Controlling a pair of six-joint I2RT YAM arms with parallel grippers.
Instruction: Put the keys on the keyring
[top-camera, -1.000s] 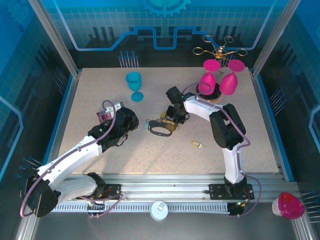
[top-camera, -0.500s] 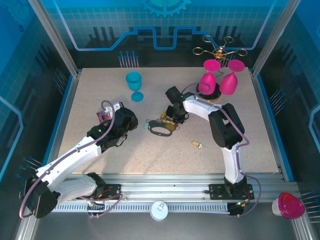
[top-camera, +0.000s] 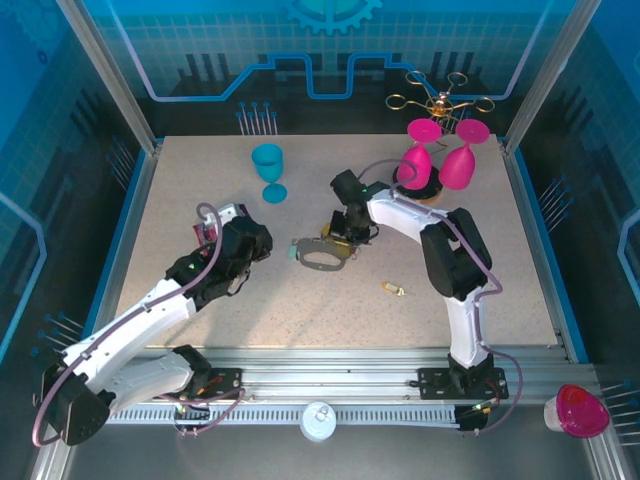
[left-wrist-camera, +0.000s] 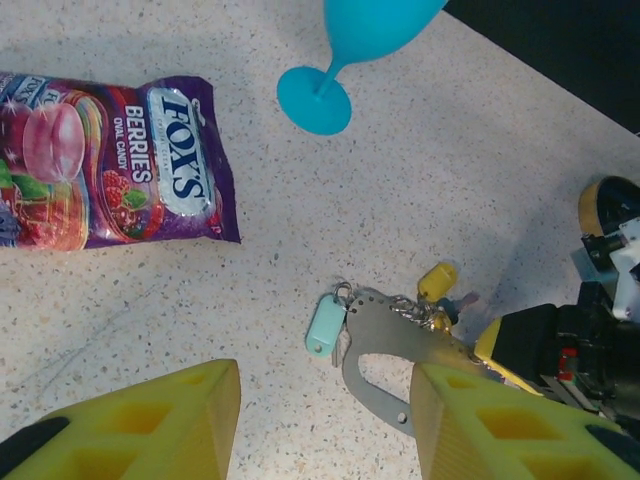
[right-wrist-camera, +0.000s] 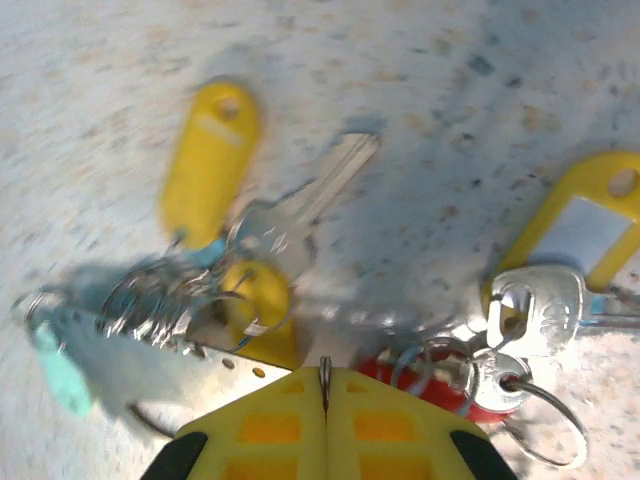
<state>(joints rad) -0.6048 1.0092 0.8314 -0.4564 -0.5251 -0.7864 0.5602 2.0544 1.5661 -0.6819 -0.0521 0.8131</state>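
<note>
Threading step: my right gripper (right-wrist-camera: 323, 388) is clamped on the keyring (left-wrist-camera: 390, 332) at table centre, left gripper (left-wrist-camera: 318, 405) agape at its 9 o'clock; next move, I judge, brings the left gripper to the keyring.

Table (left-wrist-camera: 480, 160): beige w/ dark speckles. Candy bag (left-wrist-camera: 110, 160), 10 o'clock in left wrist view: purple, white lettering, red berry pics. Goblet (left-wrist-camera: 330, 80) at 12: turquoise. Keyring (left-wrist-camera: 400, 345): silver-grey, w/ mint tag (left-wrist-camera: 326, 325) & yellow tag (left-wrist-camera: 437, 281). Keys (right-wrist-camera: 300, 215): silver; one red-headed key (right-wrist-camera: 440, 395). R gripper (right-wrist-camera: 325, 385) pads (right-wrist-camera: 260, 425): yellow. Glasses (top-camera: 460, 165) pink, rack (top-camera: 437, 100) gold.
</note>
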